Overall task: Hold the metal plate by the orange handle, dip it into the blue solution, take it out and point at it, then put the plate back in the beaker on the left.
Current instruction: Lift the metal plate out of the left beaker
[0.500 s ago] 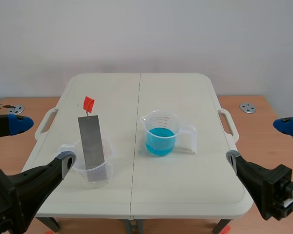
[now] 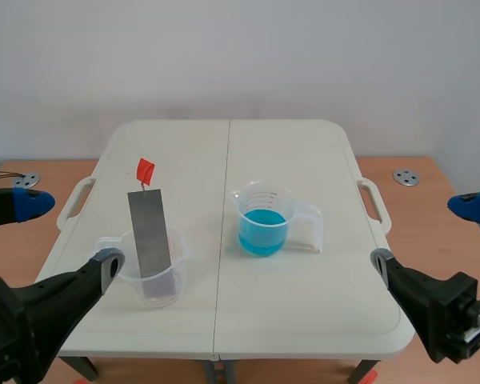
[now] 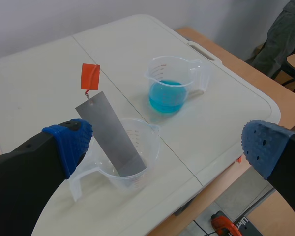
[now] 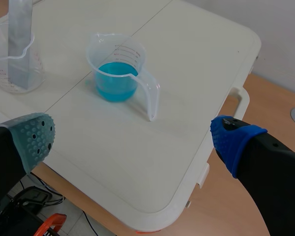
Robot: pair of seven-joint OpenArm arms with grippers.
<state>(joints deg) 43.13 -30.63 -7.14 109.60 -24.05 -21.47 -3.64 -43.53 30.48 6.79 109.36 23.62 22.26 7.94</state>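
Grey metal plate leans in the clear beaker on the left of the table, its orange handle up at the far end. The blue solution sits in a jug to its right. You have your left gripper and right gripper near you, fingers spread wide, grasping nothing.
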